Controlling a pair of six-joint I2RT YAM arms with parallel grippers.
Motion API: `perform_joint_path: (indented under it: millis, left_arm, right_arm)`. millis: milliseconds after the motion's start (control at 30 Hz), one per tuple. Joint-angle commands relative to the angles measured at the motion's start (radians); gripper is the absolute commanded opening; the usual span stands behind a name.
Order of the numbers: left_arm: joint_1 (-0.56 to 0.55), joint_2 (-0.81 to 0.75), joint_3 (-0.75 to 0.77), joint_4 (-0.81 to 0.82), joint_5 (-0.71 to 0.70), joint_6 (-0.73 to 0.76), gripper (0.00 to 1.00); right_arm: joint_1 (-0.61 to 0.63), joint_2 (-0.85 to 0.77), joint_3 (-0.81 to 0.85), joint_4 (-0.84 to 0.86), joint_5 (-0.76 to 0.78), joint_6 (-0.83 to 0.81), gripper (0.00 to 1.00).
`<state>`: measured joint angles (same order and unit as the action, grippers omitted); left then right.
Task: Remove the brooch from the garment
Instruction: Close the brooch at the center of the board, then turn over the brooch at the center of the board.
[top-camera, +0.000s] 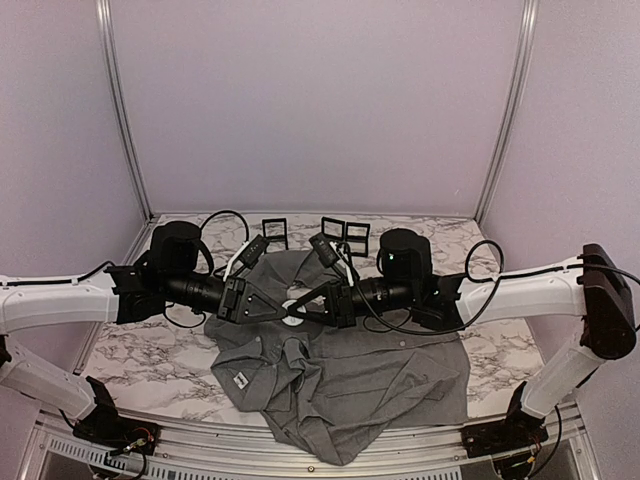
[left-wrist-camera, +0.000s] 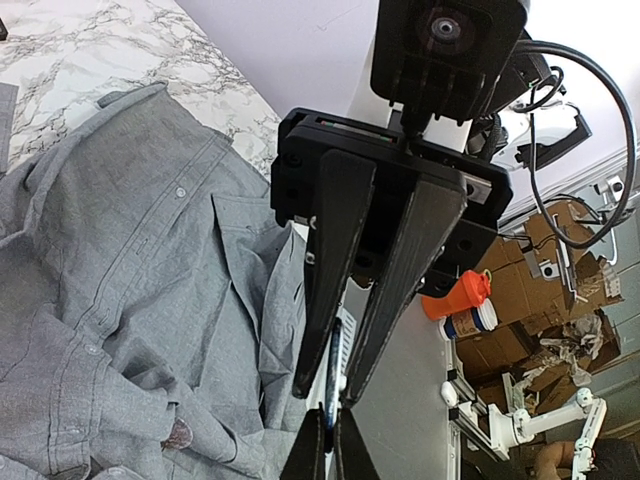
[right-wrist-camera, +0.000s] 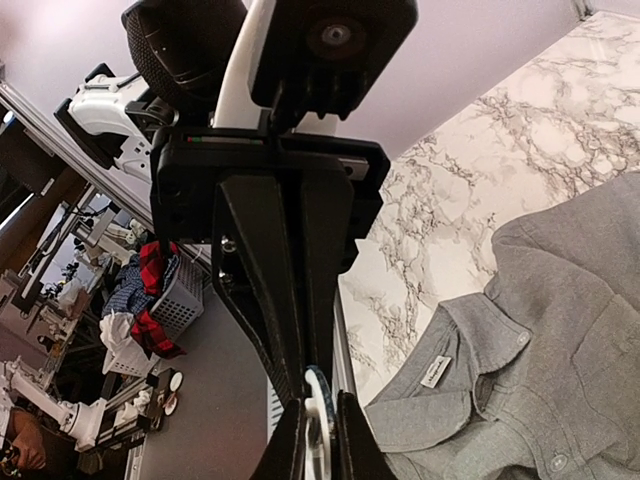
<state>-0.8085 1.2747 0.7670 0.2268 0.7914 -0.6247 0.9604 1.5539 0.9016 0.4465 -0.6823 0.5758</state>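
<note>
The garment (top-camera: 350, 385), a grey shirt, lies crumpled on the marble table (top-camera: 130, 350), its white neck label (top-camera: 240, 381) near the front left. Both arms meet tip to tip above its collar. Between them is the brooch (top-camera: 293, 306), a small round white disc. In the left wrist view my left gripper (left-wrist-camera: 330, 450) is shut on the brooch's (left-wrist-camera: 335, 370) dark-rimmed lower edge, with the right gripper's fingers (left-wrist-camera: 400, 290) reaching in from above. In the right wrist view my right gripper (right-wrist-camera: 320, 440) is slightly open around the brooch (right-wrist-camera: 318, 400), seen edge-on. No cloth shows on the disc; the garment (right-wrist-camera: 560, 330) lies below.
Three small black frames (top-camera: 275, 232) (top-camera: 345, 235) stand at the back of the table. Purple walls close in the back and sides. Black cables loop over both wrists. Beyond the table edge are an orange bottle (left-wrist-camera: 463, 297) and a grey basket (right-wrist-camera: 180, 295).
</note>
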Motion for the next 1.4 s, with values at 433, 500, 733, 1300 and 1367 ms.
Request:
perform_joint_path:
  millis: [433,500,733,1300,1367]
  left_arm:
    - [-0.003,-0.017,0.025,0.044,-0.026,0.053,0.00]
    - [-0.003,-0.013,0.040,0.009,-0.038,0.084,0.00]
    - [-0.004,-0.015,0.115,-0.173,-0.188,0.266,0.00]
    - [-0.230,-0.144,0.218,-0.264,-1.053,0.888,0.00]
    - [-0.271,-0.142,0.221,-0.254,-1.152,0.956,0.00]
  right_arm:
    - [0.029,-0.046,0.042,-0.077,0.094,-0.024,0.49]
    - [0.023,-0.064,0.036,-0.080,0.107,-0.019,0.56]
    - [-0.003,-0.167,0.001,-0.085,0.176,0.010,0.69]
    - [-0.056,-0.229,0.086,-0.155,0.323,0.192,0.63]
    - [-0.058,-0.226,0.100,-0.174,0.329,0.197,0.62]
